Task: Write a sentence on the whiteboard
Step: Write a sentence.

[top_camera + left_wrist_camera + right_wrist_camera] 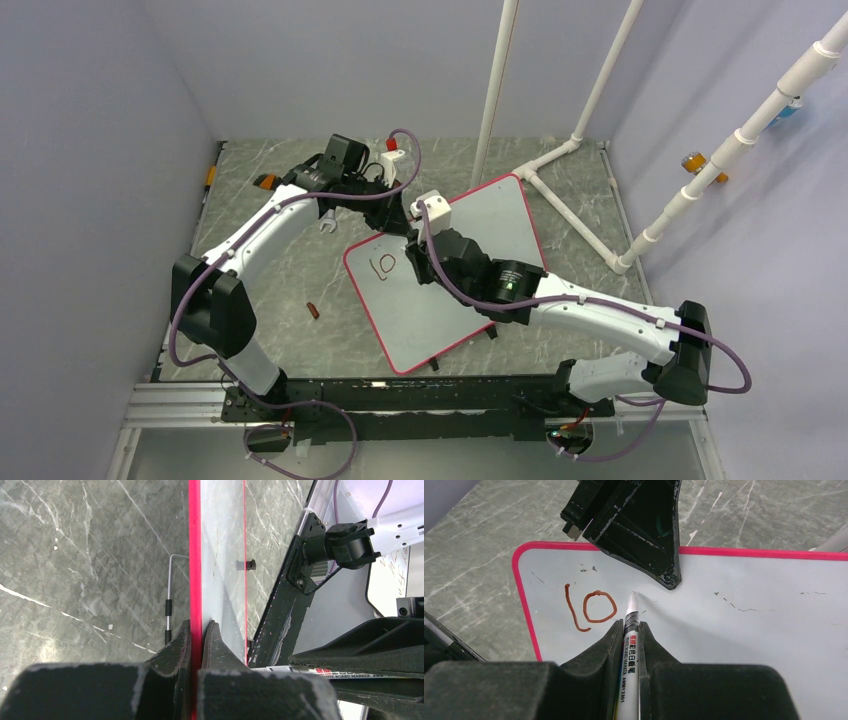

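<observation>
From the arm bases, the whiteboard [440,310] stands tilted and askew on the grey marbled table [270,270]. One corner points to about 6 o'clock, and a small black clip [433,365] sits on the near edge. A small dark red thing [313,310] lies on the table at 9 o'clock of the board, well apart from it.

Further in, the right gripper [630,627] is closed tight on a white marker [630,650]. The marker's tip points to about 10 o'clock, right at the board surface, though I cannot tell if it touches. Of the sentence [591,607], only "lo" stands there in dark red, just at 9 o'clock of the tip.

Beyond that, at 12 o'clock, the left gripper [198,630] is pinched on the board's pink frame, one finger on each face. White pipes [560,155] stand at the far side, toward 1 o'clock.
</observation>
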Motion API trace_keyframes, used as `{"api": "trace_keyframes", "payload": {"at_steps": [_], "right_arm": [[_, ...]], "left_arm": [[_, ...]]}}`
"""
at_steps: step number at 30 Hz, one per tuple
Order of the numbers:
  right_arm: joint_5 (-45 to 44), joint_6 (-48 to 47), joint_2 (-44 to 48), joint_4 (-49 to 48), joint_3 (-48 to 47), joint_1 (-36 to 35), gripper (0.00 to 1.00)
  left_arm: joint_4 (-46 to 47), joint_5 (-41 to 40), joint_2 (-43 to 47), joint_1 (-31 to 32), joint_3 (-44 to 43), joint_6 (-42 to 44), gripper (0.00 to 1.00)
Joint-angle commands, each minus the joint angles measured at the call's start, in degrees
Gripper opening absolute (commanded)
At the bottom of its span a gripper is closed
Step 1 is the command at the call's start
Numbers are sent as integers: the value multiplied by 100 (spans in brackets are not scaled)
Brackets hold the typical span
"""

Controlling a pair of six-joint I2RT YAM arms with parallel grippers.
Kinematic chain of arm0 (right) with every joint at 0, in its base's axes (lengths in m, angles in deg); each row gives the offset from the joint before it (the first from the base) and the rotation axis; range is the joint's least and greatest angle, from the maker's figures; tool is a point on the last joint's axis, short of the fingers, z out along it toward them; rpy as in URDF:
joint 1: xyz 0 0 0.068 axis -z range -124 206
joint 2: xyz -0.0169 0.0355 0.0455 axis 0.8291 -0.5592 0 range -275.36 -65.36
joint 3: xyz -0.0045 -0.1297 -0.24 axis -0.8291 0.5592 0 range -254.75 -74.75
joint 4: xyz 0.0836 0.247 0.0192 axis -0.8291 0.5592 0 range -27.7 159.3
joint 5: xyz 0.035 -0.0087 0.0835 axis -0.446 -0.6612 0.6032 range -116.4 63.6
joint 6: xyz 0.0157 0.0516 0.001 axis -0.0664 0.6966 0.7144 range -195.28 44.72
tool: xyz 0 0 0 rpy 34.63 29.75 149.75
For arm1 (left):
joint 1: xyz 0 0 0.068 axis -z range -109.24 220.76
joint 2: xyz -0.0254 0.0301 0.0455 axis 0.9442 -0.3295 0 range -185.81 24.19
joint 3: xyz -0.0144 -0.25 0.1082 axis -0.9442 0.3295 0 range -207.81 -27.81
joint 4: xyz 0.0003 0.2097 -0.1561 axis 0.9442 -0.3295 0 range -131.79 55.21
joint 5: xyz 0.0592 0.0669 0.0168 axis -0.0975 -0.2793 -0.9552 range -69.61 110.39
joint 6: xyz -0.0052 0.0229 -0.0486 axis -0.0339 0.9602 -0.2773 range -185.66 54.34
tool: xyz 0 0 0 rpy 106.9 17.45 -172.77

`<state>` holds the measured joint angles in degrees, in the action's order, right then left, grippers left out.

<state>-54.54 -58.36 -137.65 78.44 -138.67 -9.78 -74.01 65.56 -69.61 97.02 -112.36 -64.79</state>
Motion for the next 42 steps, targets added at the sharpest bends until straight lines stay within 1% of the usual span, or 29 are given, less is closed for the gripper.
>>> {"api": "trace_keyframes", "payload": {"at_steps": [1,12,20,28,42], "right_arm": [[41,-31,-61,-266,-168,26,0],[99,-65,-184,-346,-301,26,0],[94,-142,-324,-227,-425,26,0],[42,-26,-214,-190,-65,30,0],[94,404,270,-76,764,29,0]], "left_arm": [[380,-1180,157,1,-13,845,0],[387,-1211,173,26,0,851,0],[380,-1218,186,33,-1,854,0],[378,-1216,182,37,0,855,0],[378,-1220,178,41,0,857,0]]}}
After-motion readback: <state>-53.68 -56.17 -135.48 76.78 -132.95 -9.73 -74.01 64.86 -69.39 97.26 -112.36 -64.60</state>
